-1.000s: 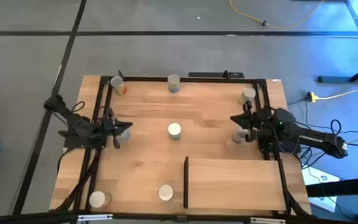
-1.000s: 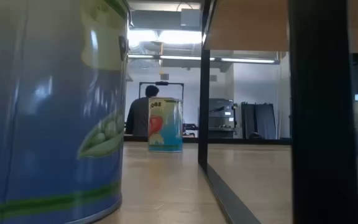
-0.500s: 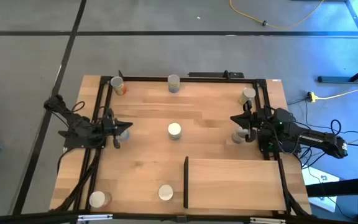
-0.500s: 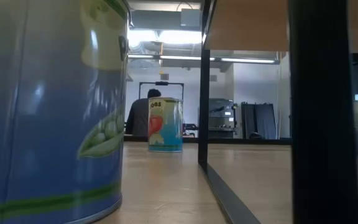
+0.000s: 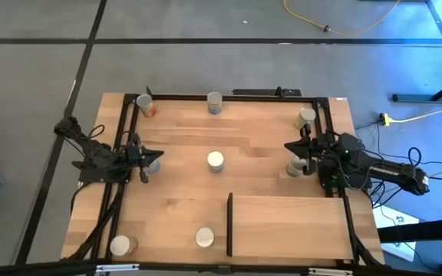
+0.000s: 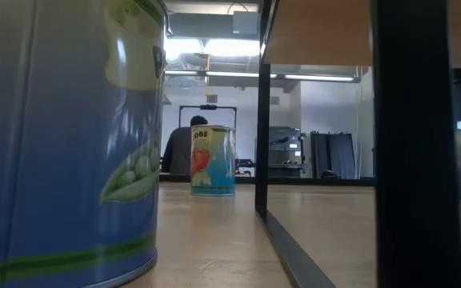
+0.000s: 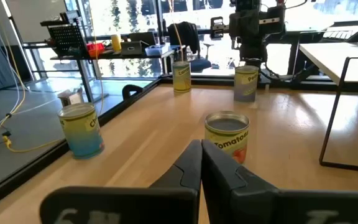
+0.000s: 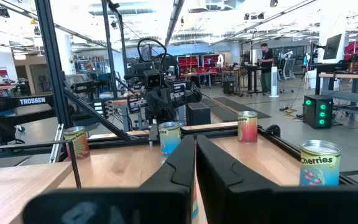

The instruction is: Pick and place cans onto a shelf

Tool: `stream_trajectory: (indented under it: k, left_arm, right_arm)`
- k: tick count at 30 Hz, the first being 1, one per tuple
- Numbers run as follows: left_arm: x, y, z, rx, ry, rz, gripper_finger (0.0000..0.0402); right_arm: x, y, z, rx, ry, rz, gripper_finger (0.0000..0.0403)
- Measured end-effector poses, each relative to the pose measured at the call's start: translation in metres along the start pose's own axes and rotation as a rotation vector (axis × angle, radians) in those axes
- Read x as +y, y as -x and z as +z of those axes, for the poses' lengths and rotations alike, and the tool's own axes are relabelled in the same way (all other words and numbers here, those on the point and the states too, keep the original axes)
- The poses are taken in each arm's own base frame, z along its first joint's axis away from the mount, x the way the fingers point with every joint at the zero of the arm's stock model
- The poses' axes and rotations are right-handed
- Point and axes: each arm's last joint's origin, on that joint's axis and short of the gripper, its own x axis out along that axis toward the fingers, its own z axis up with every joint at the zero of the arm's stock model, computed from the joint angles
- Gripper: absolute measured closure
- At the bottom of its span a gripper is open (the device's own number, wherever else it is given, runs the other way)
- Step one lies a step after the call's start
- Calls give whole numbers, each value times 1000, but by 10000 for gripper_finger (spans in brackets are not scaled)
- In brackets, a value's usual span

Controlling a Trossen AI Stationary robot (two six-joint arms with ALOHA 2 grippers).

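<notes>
Several cans stand upright about the wooden table (image 5: 259, 138): three along the far edge, a tomato can (image 5: 216, 160) (image 7: 227, 134) in the middle, and two near the front-left. The light-wood shelf (image 5: 290, 226) with its black bar (image 5: 229, 225) stands at the front right. My left gripper (image 5: 156, 156) (image 7: 201, 155) is shut at the table's left side, with a can (image 5: 152, 165) partly under its tip. My right gripper (image 5: 291, 147) (image 8: 194, 152) is shut at the right side, well above another can (image 5: 294, 168) (image 7: 245, 83). My left gripper stands over the edge of a can (image 5: 152, 165); its own fingers hide whether they touch it. My right gripper hangs well above a can's top (image 7: 245, 68).
A black frame (image 5: 125, 146) runs along the table's left, far and right edges. In the low view a pea can (image 6: 62, 136) fills the left and the shelf's black posts (image 6: 414, 144) stand on the right. A person (image 6: 184, 148) sits far behind the table.
</notes>
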Motion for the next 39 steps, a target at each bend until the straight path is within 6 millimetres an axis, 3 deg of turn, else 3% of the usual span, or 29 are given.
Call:
stream_trajectory:
  k: [26, 33, 39]
  left_arm:
    - [1, 0, 2, -20, -28, 50, 401]
    - [11, 8, 48, -146, 151, 44, 401]
    - [20, 15, 99, -96, 117, 31, 401]
  right_arm:
    - [0, 0, 0, 0, -5, 0, 385]
    - [0, 0, 2, -20, -21, 9, 385]
    - [1, 0, 3, -33, -21, 11, 385]
